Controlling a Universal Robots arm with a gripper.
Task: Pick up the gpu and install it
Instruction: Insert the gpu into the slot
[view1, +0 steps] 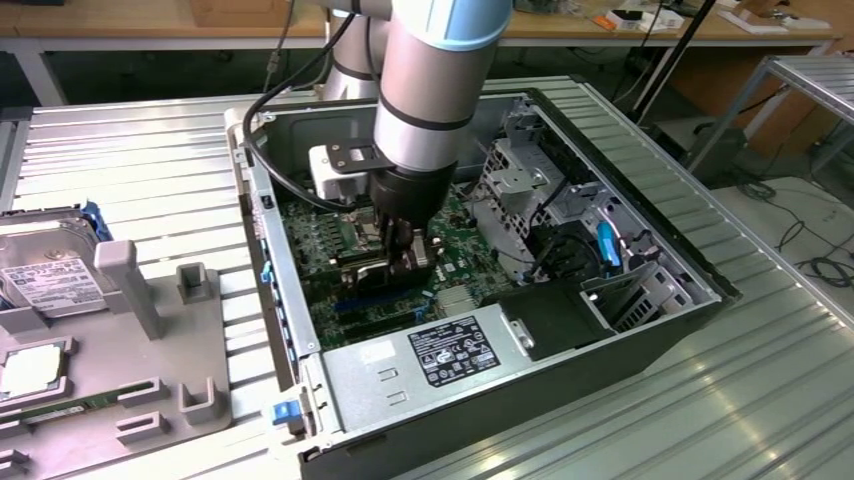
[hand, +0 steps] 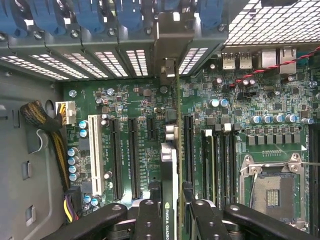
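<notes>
The open computer case (view1: 534, 330) lies on the ribbed metal surface (view1: 134, 160), its motherboard (hand: 150, 105) exposed with drive cages and a power supply (view1: 414, 365) around it. Inside the case, the end effector (hand: 171, 212) grips the gpu (hand: 171, 165) edge-on above the expansion slots (hand: 134, 155). On the exterior view's left, a grey fixture (view1: 120, 290) holds a hard drive (view1: 40, 270) and a memory stick (view1: 67, 408)

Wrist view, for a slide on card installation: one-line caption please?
Gripper holds the gpu edge-on above the motherboard, its bracket at the case's rear slots.
</notes>
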